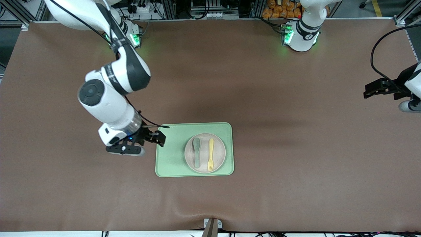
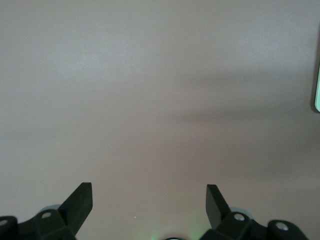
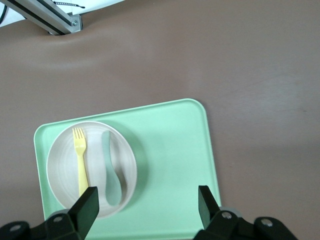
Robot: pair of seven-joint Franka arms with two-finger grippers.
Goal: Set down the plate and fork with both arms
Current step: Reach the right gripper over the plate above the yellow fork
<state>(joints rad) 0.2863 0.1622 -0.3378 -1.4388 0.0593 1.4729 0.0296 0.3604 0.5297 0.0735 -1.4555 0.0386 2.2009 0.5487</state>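
Note:
The off-white round plate [image 1: 219, 153] lies on a pale green tray [image 1: 171, 154] in the middle of the table. On the plate, the yellow fork [image 1: 210, 154] lies beside a muted green knife [image 1: 196, 151]. My right gripper [image 1: 158, 138] hovers over the tray's edge at the right arm's end, open and holding nothing. The right wrist view shows the tray [image 3: 170, 150], plate [image 3: 62, 165], fork [image 3: 81, 160] and knife [image 3: 111, 172], with the right gripper [image 3: 148, 195] over bare tray beside the plate. My left gripper [image 1: 368, 92] waits open over bare cloth at the left arm's end, also open [image 2: 149, 192] in its wrist view.
Brown cloth covers the whole table. A metal bracket [image 1: 212, 225] sits at the table edge nearest the front camera. A sliver of the tray's edge [image 2: 317, 90] shows in the left wrist view. Orange items [image 1: 283, 10] lie off the table beyond its far edge.

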